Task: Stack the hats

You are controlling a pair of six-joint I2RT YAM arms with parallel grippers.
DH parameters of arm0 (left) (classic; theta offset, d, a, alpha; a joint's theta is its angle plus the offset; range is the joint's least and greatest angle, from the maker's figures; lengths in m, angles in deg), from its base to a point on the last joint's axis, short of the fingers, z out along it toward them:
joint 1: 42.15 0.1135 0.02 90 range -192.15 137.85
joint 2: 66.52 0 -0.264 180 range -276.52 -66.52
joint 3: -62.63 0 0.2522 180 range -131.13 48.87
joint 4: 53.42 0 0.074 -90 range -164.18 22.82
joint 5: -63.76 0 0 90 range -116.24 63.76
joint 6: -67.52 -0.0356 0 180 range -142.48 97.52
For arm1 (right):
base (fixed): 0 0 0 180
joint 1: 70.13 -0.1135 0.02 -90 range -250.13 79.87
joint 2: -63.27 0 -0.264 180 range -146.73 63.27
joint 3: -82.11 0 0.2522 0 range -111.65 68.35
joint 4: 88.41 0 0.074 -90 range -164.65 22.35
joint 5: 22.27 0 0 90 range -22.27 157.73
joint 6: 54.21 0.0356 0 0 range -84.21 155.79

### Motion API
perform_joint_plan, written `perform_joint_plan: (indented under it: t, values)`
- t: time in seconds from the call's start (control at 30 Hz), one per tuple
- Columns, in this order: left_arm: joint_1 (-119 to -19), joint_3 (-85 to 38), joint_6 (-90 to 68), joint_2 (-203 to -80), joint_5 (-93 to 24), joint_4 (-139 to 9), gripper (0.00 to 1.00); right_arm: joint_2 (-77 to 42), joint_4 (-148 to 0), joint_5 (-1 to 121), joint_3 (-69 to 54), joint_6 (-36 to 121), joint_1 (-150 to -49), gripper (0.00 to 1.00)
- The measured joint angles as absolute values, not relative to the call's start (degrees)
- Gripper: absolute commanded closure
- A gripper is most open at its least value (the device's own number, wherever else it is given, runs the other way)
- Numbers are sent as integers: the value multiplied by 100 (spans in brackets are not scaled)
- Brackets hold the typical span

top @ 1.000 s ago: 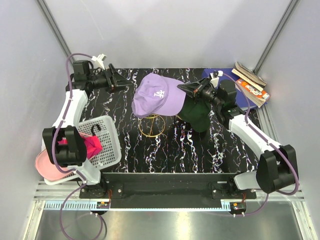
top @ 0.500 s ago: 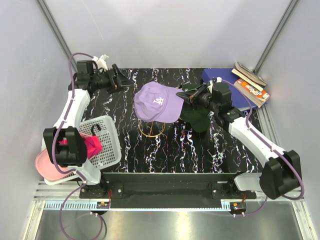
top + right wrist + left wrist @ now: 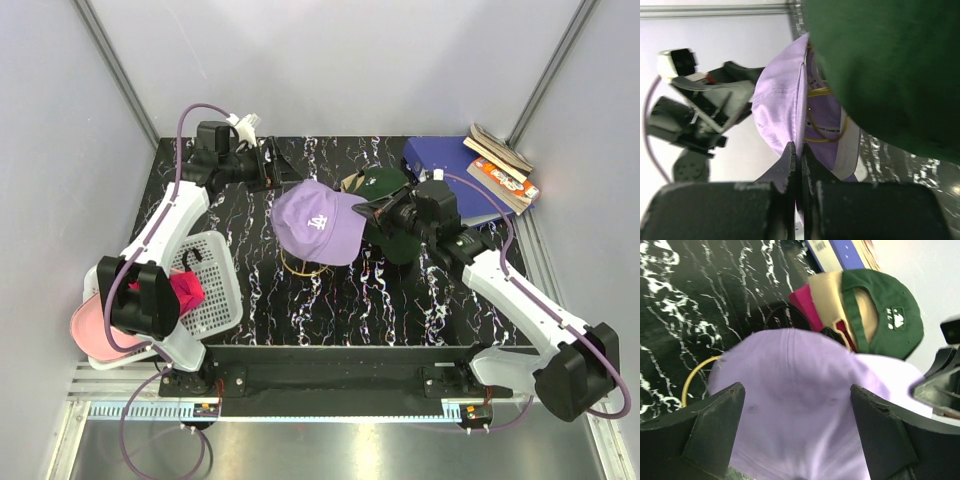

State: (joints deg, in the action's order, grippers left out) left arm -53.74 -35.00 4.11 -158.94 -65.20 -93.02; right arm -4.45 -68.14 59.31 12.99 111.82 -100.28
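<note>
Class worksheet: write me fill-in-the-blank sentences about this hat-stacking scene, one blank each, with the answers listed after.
1. The right gripper pinches a soft fabric baseball cap coloured ____.
2. The left gripper has its jaws ____.
3. Below that cap a thin wire ring shows, coloured ____.
4. The white plastic mesh basket sits on the ____ arm's side of the table.

Answers: lavender; open; gold; left

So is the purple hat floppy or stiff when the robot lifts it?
Probably floppy on top: the purple hat is seamed cloth. Its brim looks stiffer, flat where the right gripper pinches it. Likely light, since that pinch seems to hold it.
</note>
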Motion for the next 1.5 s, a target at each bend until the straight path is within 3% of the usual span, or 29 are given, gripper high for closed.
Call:
perform_joint_plan:
  t: [0.07,0.1,0.17,0.4,0.7,1.5]
  values:
    - [-5372,-3500,409,-15894,-6446,-9300,10,-438,-6528,6040,1243,11081,-10050,69]
    - [-5370,-3500,411,-15894,-6406,-9300,10,-419,-6432,6097,1232,11038,-10055,54]
    - [-5389,-3500,409,-15896,-6328,-9302,11,-371,-6226,6189,1184,10933,-10055,46]
    - [-5492,-3588,409,-16054,-6161,-9322,11,-323,-5765,6280,447,10194,-10057,44]
    - [-5776,-3728,387,-16270,-5995,-9423,11,14,-5475,6517,360,9698,-10057,43]
    - [-5822,-4515,52,-16150,-5101,-9589,3,-1579,-5197,5432,-897,6979,-10619,43]
